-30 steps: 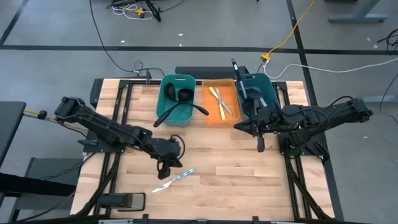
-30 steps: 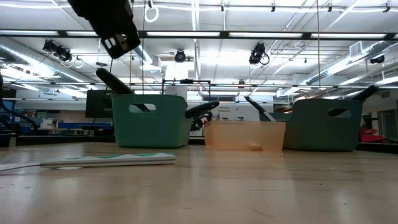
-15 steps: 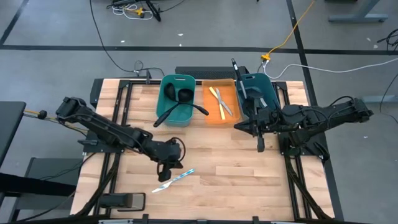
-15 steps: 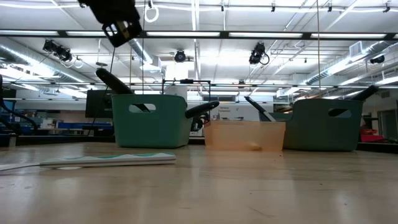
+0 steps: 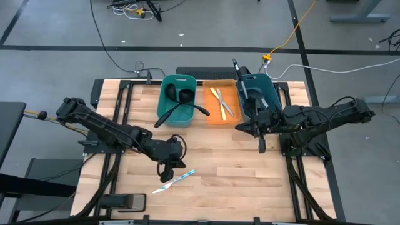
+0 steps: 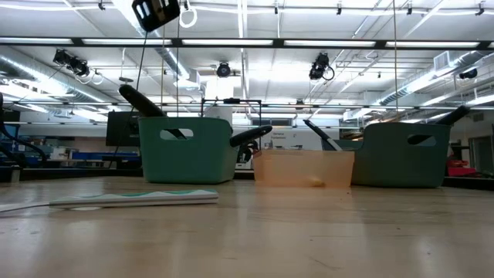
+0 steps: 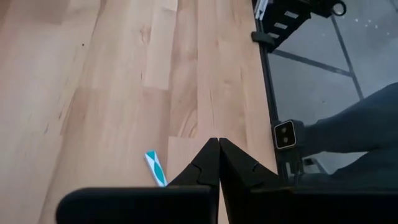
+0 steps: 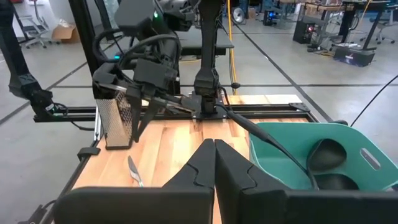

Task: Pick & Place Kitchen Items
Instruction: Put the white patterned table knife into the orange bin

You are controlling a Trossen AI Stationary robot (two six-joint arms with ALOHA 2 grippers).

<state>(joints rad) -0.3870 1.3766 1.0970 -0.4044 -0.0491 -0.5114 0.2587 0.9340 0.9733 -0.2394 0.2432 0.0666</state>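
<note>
A knife with a light-blue handle [image 5: 176, 180] lies flat on the wooden table near its front edge; it also shows in the low view [image 6: 131, 199]. My left gripper [image 5: 169, 170] hangs shut and empty well above the knife, and is high up in the low view [image 6: 158, 11]. Its wrist view shows the shut fingers [image 7: 219, 155] and the knife's handle end [image 7: 155, 168]. My right gripper [image 5: 261, 147] waits shut and empty in the air at the table's right. Black ladles lean in the left teal bin [image 5: 177, 100]. A pale yellow knife and a silver one lie in the orange tray [image 5: 222, 105].
A second teal bin [image 5: 259, 94] stands at the back right with a black utensil sticking up out of it. The two bins and the tray form a row along the far edge. Bare wood lies between that row and the knife.
My left gripper has risen straight up from the knife, staying shut. The knife has kept its place on the table.
</note>
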